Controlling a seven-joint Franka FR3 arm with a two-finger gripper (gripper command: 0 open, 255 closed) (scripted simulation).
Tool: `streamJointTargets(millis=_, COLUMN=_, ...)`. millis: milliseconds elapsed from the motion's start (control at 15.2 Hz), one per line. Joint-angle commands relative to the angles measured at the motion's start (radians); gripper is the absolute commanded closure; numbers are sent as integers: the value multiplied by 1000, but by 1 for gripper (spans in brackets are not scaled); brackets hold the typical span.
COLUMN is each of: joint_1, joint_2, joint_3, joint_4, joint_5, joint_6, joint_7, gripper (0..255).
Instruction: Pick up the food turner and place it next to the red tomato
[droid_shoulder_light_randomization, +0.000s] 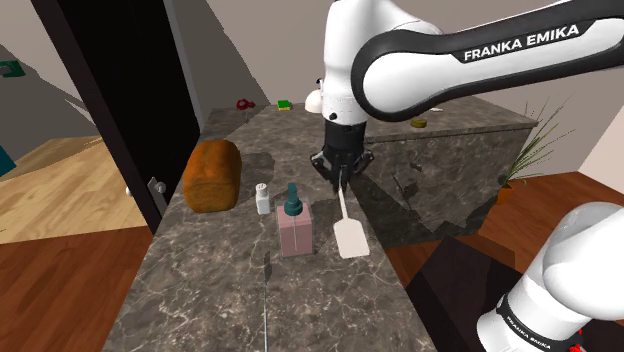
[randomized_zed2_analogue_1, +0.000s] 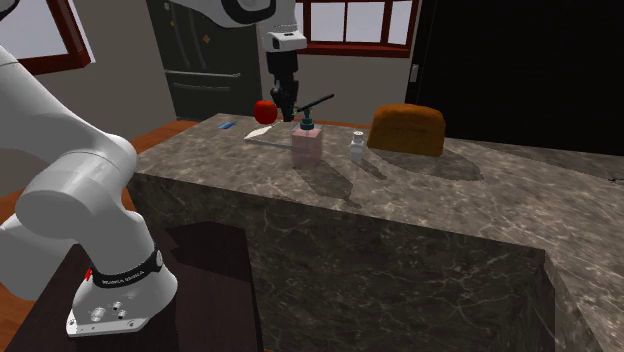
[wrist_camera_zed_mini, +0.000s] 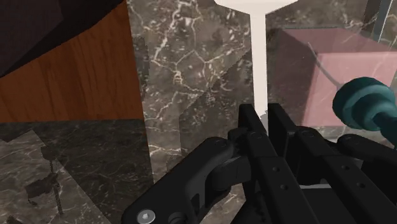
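The food turner (droid_shoulder_light_randomization: 349, 236) is white, with a flat blade and a thin handle, and lies over the dark marble counter (droid_shoulder_light_randomization: 230, 290) beside the pink soap dispenser. My gripper (droid_shoulder_light_randomization: 343, 180) stands over the handle's far end. In the wrist view my gripper (wrist_camera_zed_mini: 266, 119) is shut on the white handle (wrist_camera_zed_mini: 258, 70), and the blade points away from it. I cannot tell whether the blade touches the counter. The red tomato (droid_shoulder_light_randomization: 243, 103) sits at the counter's far end; in the second exterior view the tomato (randomized_zed2_analogue_1: 264, 110) is just behind my gripper (randomized_zed2_analogue_1: 281, 108), and the turner's blade (randomized_zed2_analogue_1: 259, 132) is below it.
A pink soap dispenser (droid_shoulder_light_randomization: 294, 226) with a teal pump, a small white shaker (droid_shoulder_light_randomization: 262, 198) and a brown bread loaf (droid_shoulder_light_randomization: 212, 175) stand in a row across the counter. A blue item (droid_shoulder_light_randomization: 285, 104) lies near the tomato. The counter's edge drops to wooden floor (droid_shoulder_light_randomization: 440, 250).
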Motion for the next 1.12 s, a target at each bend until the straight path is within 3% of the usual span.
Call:
streamJointTargets(millis=0, joint_1=22, joint_2=-9, joint_3=37, joint_4=0, joint_5=16, joint_6=-6, joint_7=52, gripper=255)
streamJointTargets(millis=594, joint_1=92, joint_2=2, joint_3=204, joint_4=53, joint_5=61, joint_6=-30, joint_7=273, gripper=255)
streamJointTargets(millis=1056, joint_1=115, joint_2=85, joint_3=363, joint_4=155, joint_5=46, joint_6=-42, joint_7=473, gripper=255)
